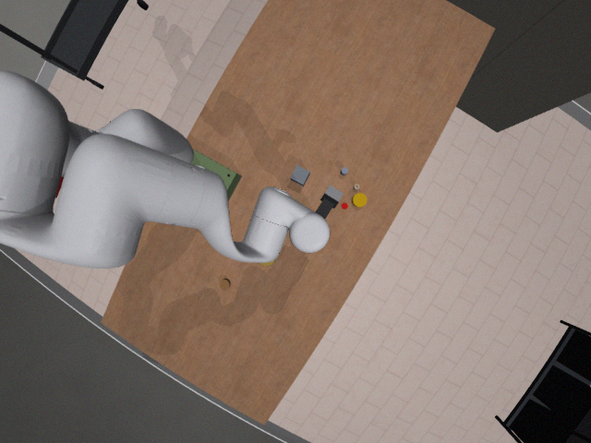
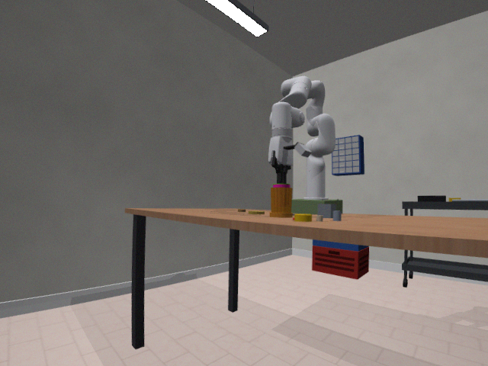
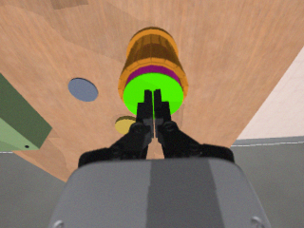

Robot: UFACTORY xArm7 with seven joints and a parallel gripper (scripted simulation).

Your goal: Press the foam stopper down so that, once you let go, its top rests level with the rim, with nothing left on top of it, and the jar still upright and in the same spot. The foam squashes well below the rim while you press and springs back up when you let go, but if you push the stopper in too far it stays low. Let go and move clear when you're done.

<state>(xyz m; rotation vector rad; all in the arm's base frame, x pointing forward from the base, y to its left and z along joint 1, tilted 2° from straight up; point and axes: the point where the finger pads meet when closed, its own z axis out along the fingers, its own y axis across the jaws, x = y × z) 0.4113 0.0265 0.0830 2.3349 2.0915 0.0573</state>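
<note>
- Hand (image 3: 154, 105) first, nearest your wrist view: its fingers are pressed together with nothing between them, so you have a blunt closed tip hanging over the middle of the foam stopper (image 3: 153, 93).
- Stopper next: its green top and magenta side band stand proud of the rim of the orange ribbed jar (image 3: 152, 52); from the side, the hand sits just above it, and contact is too fine to call.
- Foam should be soft and springy, so don't grip it; press straight down at its centre, and stop early, since overdriving likely leaves it low.
- Jar stands upright on the desk (image 2: 393, 230); an off-centre push could tip or slide it.
- Farther off lie a blue disc (image 3: 83, 89) and a yellow disc (image 3: 124, 124), apart from the jar.
</note>
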